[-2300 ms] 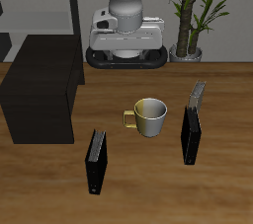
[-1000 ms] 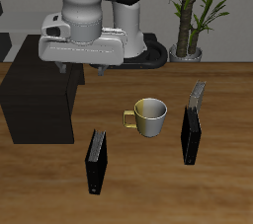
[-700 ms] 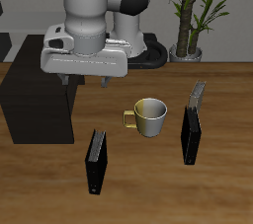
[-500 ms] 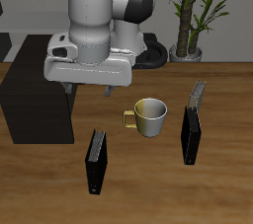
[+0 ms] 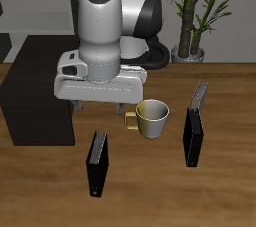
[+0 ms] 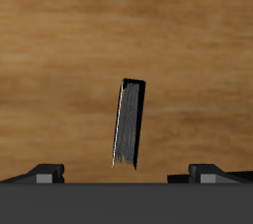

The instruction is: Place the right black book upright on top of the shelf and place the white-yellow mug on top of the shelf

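Right black book [image 5: 97,164] stands upright on the table below the gripper [image 5: 97,108], whose fingers are spread, empty.

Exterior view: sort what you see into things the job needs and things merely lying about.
Needed: right black book, shelf, white-yellow mug.
Lying about: other black book, grey book, potted plant.

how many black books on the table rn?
2: the right black book standing near the front edge below the end effector; the other black book beside the white-yellow mug.
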Motion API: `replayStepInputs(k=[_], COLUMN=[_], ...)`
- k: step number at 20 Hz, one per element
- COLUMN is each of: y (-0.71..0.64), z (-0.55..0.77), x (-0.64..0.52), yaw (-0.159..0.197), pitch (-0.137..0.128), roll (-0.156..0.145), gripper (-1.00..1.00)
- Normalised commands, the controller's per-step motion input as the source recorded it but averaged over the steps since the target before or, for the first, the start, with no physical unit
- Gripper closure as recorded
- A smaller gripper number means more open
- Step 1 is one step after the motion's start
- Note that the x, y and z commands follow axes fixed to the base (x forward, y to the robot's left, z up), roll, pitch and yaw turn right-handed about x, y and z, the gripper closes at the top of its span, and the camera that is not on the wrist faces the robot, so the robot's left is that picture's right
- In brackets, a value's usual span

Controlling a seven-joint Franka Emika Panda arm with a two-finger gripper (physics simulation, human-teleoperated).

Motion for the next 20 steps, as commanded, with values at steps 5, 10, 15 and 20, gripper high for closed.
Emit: replayStepInputs(k=[5,10,15,20], y=[0.02,-0.14,-0.14,0.01], z=[-0.41,-0.35,-0.27,-0.24], x=[0.20,0.15,0.14,0.11], yaw=[0.034,-0.003,-0.004,-0.012], pitch=[-0.001,0.044,0.028,0.034], roll=[0.014,-0.003,0.010,-0.004], gripper=[-1.00,-1.00,-1.00,-1.00])
